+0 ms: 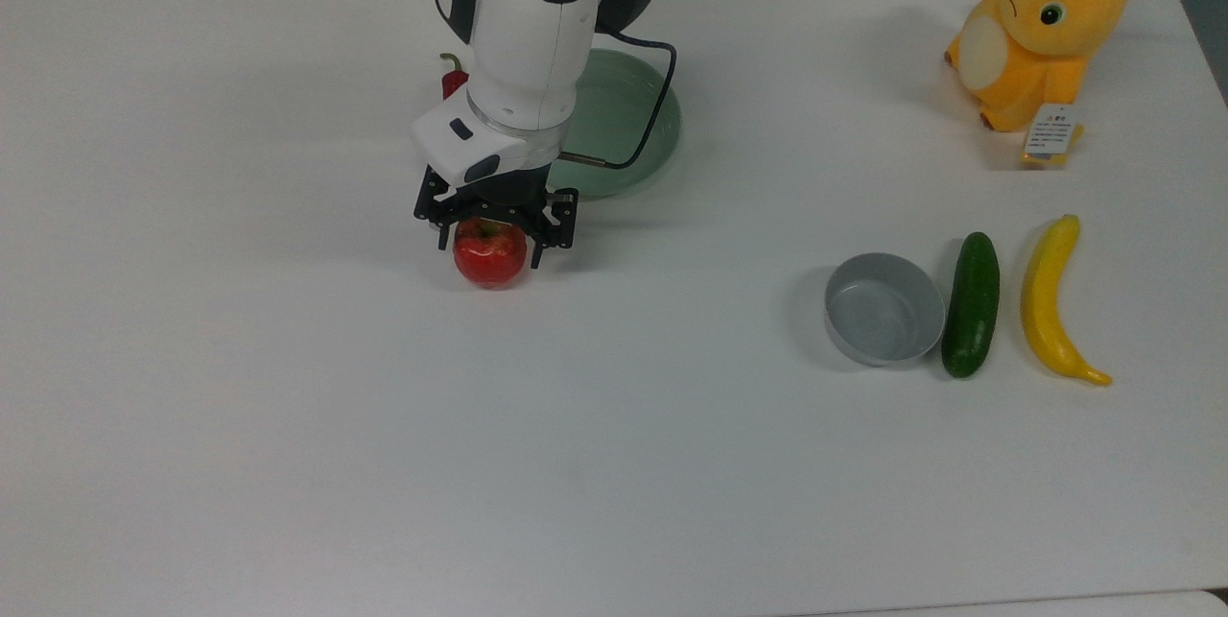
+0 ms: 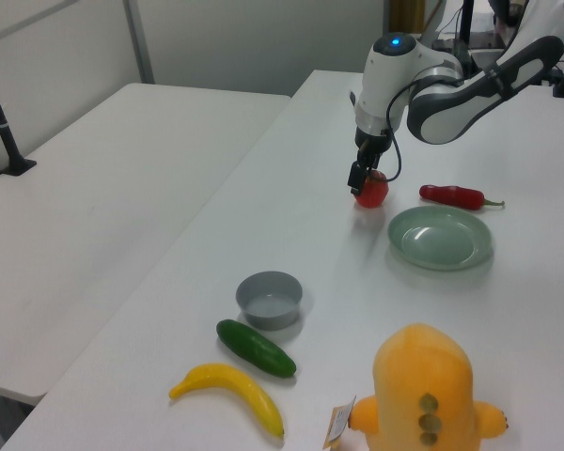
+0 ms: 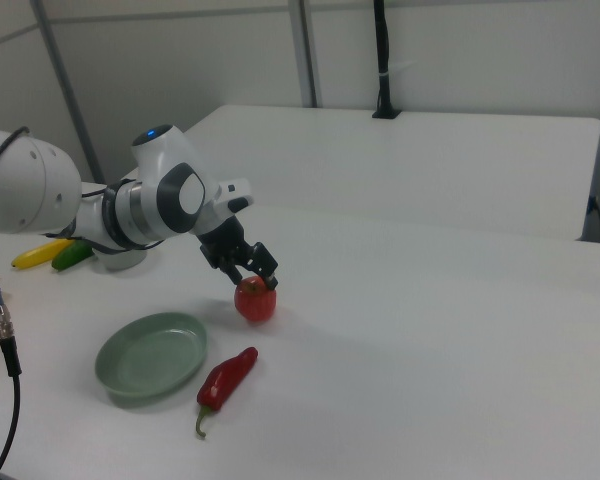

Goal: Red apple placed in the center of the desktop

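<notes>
1. Green plate (image 1: pixel 624 123) and red chili pepper (image 3: pixel 226 381), just behind the claw in the top view.
2. Grey bowl (image 1: pixel 884 308), cucumber (image 1: pixel 971 303), banana (image 1: pixel 1050 300), well to the top view's right.
3. Orange plush toy (image 1: pixel 1041 27), farther right.
</notes>
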Robot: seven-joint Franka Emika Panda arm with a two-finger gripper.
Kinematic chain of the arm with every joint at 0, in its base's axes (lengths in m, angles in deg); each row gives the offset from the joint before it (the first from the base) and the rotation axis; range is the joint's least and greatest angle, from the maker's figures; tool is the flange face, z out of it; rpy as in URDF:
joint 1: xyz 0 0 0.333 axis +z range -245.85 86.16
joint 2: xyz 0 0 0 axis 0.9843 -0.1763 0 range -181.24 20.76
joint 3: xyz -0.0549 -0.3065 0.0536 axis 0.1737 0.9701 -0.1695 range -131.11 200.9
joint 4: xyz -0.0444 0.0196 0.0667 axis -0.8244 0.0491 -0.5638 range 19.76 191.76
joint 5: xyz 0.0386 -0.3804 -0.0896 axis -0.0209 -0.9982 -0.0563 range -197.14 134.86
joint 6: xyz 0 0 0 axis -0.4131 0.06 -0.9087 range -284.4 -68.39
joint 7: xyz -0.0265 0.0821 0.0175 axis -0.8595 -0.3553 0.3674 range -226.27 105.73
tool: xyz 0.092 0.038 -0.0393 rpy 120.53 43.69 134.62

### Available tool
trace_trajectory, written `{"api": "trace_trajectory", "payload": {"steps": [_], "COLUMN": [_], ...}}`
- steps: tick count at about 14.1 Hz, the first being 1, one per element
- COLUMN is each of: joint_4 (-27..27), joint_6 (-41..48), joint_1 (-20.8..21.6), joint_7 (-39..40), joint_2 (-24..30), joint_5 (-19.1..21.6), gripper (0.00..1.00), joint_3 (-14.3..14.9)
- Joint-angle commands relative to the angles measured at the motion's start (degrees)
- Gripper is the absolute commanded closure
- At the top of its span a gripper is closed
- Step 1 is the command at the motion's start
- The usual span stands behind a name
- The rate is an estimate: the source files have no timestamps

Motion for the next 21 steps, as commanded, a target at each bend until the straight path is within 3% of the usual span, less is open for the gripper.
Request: {"api": "trace_trajectory", "payload": {"steps": [1, 4, 8, 13, 15, 21], "joint_4": [0.2, 0.4, 0.7, 0.7, 0.8, 1.6], "joint_6": [0.7, 6.9, 17.1, 30.2, 32.4, 31.8], "joint_1": [-0.4, -0.2, 2.8, 6.9, 8.8, 8.3], "joint_7": [0.7, 0.8, 2.8, 4.5, 6.3, 9.9], "joint_2": [3.3, 7.9, 18.2, 26.5, 26.7, 25.6], "joint_5": [0.5, 1.3, 11.3, 22.7, 22.8, 24.7], "gripper": [0.00, 0.00, 0.00, 0.00, 0.00, 0.00], "joint_3": [0.1, 0.1, 0.0, 1.1, 2.8, 3.0]}}
